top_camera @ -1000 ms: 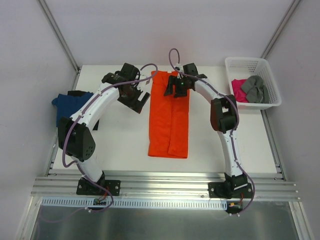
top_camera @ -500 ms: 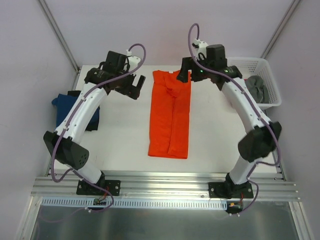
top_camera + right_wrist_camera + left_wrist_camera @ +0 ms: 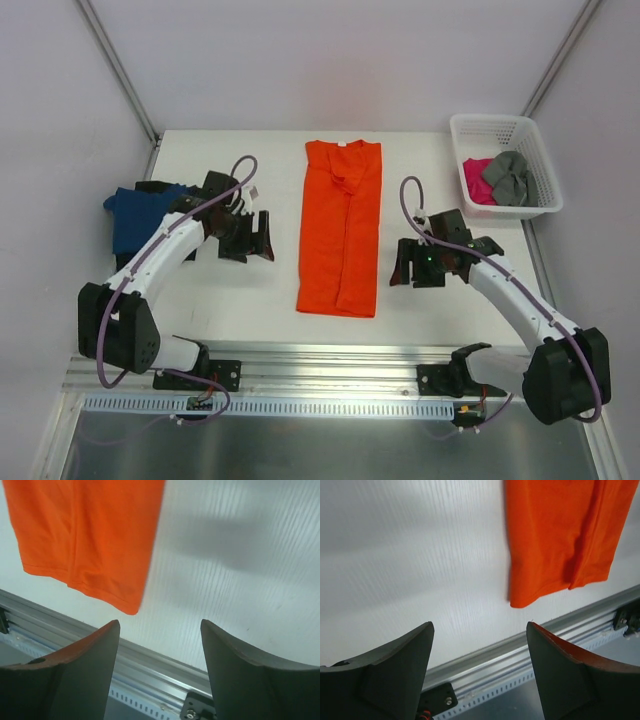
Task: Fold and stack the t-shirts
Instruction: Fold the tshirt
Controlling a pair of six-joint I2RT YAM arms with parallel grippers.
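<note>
An orange t-shirt (image 3: pixel 341 228) lies flat in the middle of the table (image 3: pixel 250 290), folded into a long narrow strip with its collar at the far end. Its near hem shows in the left wrist view (image 3: pixel 555 545) and in the right wrist view (image 3: pixel 85 535). My left gripper (image 3: pixel 254 238) hovers open over bare table to the left of the strip, with nothing between its fingers. To the right of the strip my right gripper (image 3: pixel 405 266) is open and empty too. A dark blue t-shirt (image 3: pixel 135 214) lies folded on a black one at the left edge. Pink (image 3: pixel 477 178) and grey (image 3: pixel 509 177) t-shirts lie in the basket.
A white lattice basket (image 3: pixel 487 128) stands at the far right corner. An aluminium rail (image 3: pixel 330 365) runs along the near edge, also seen in both wrist views. Grey walls close in the table on three sides.
Both arms have drawn back from the collar end of the orange t-shirt toward the near half of the table, one on each side. The shirt lies as it did.
</note>
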